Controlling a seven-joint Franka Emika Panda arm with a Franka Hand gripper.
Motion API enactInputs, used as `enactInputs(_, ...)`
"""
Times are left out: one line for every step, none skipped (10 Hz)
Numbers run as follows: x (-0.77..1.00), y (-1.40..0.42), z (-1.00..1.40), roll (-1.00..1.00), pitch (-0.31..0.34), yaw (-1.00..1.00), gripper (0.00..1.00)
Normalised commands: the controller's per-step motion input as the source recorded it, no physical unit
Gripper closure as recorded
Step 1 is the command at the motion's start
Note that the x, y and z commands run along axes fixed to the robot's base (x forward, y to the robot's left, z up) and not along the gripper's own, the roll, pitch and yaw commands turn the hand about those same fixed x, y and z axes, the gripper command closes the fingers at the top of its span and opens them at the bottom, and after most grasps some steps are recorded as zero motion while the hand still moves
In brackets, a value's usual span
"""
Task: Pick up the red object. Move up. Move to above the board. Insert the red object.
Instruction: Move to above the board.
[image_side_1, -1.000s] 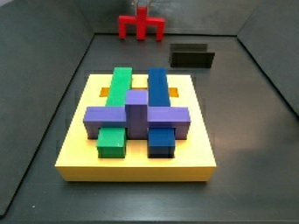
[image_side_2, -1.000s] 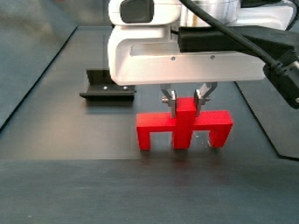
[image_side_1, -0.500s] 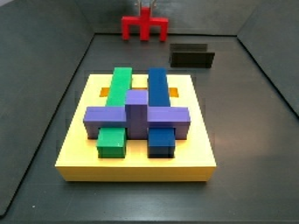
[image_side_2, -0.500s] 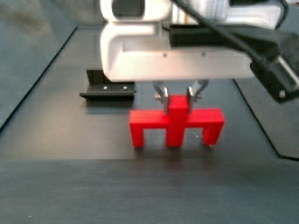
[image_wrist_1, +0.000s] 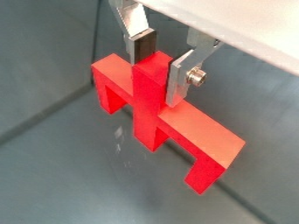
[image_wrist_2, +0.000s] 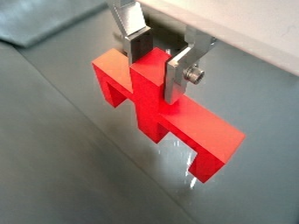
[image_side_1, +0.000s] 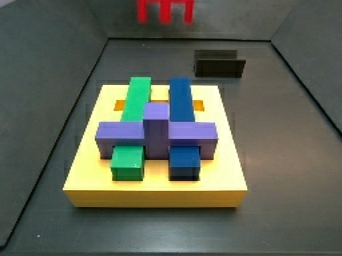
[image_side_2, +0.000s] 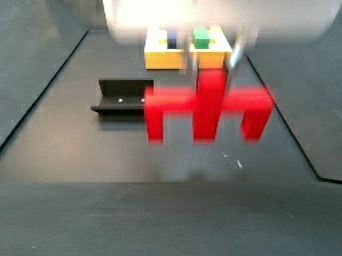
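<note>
The red object (image_wrist_1: 158, 109) hangs off the dark floor, held by its central upright post, its bar and legs below the fingers. My gripper (image_wrist_1: 162, 63) is shut on that post in both wrist views (image_wrist_2: 160, 59). In a side view the red object (image_side_1: 166, 10) is at the far end of the floor, partly cut off by the frame edge, and the gripper is out of frame. In a side view the red object (image_side_2: 207, 105) is motion-blurred. The yellow board (image_side_1: 160, 185) bears green, blue and purple blocks and lies apart from the red object.
The fixture (image_side_1: 221, 64), a dark bracket, stands on the floor between the board and the red object, also seen in a side view (image_side_2: 123, 98). Sloped grey walls (image_side_1: 54, 110) bound the floor on both sides.
The gripper has risen with the red object in it; the piece has left the floor and moved up in both side views. The board and fixture have not moved.
</note>
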Motion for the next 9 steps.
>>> enactInputs(-0.04,-0.01,1.40,0.00,0.031,0.00,1.00)
enactInputs(-0.01,-0.01,1.40,0.01,0.029,0.01,1.00)
enactInputs(0.04,0.01,0.82,-0.01,0.070,0.00,1.00)
enactInputs(0.04,0.01,0.52,0.00,0.088,0.00,1.00)
enactInputs(0.03,0.00,0.25,0.00,0.065,0.00,1.00)
enactInputs(0.01,0.00,0.19,0.00,0.055,0.01,1.00)
enactInputs(0.02,-1.40,0.13,-0.09,0.148,-0.05,1.00)
enactInputs(0.02,-1.40,0.13,-0.04,0.120,-0.03,1.00)
enactInputs(0.01,-1.40,0.13,0.00,0.053,-0.01,1.00)
